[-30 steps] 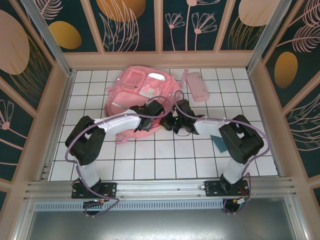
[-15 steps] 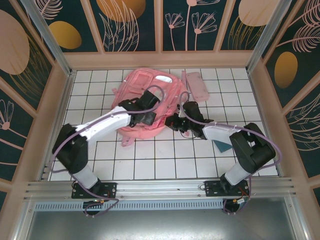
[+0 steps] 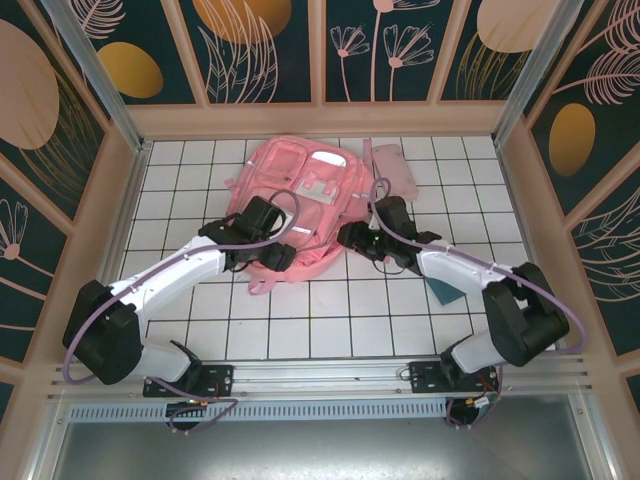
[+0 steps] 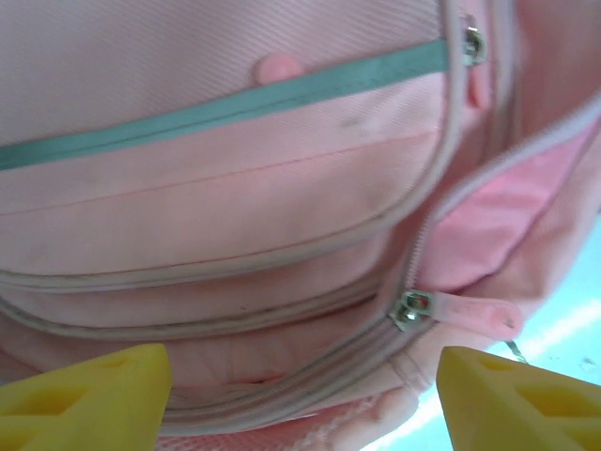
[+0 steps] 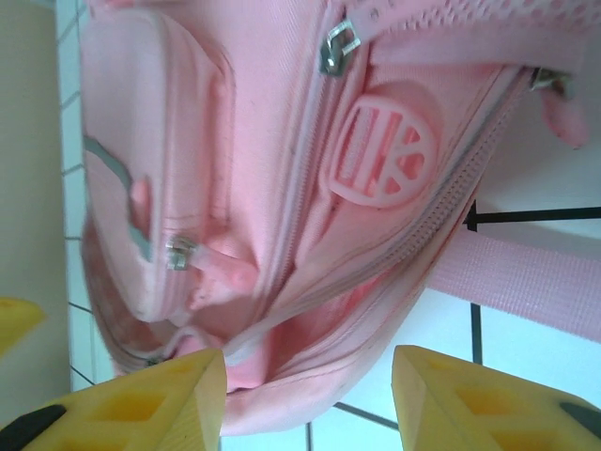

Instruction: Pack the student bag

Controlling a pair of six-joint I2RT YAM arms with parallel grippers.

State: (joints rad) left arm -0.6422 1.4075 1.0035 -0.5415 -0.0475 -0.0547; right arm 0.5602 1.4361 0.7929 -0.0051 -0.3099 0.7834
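1. Lying flat toward the far edge of the white tiled table [image 3: 330, 320], about mid-width, the large soft pink fabric student bag [image 3: 300, 185] shows its front pockets in the top view. A small flat pink pencil pouch [image 3: 393, 170] sits just beside its right side.
2. From above, the left gripper [image 3: 283, 256] is at the bag's near-left edge and the right gripper [image 3: 348, 238] at its near-right edge. How wide either stands is hard to read there.
3. The left wrist view settles it: its yellow wedge-shaped fingertips [image 4: 84, 395] are spread wide with nothing pinched. It also shows finely ribbed cloth, a grey-green stripe [image 4: 235, 103], curved grey piping and a metal zipper slider [image 4: 408, 310] with a pink tab.
4. The right wrist view shows its yellow fingertips [image 5: 141, 395] spread too, with the bag's rounded edge in the gap but not clamped. A round moulded pink badge [image 5: 385, 150] and a flat woven pink strap [image 5: 526, 272] lying across the tiles appear here.
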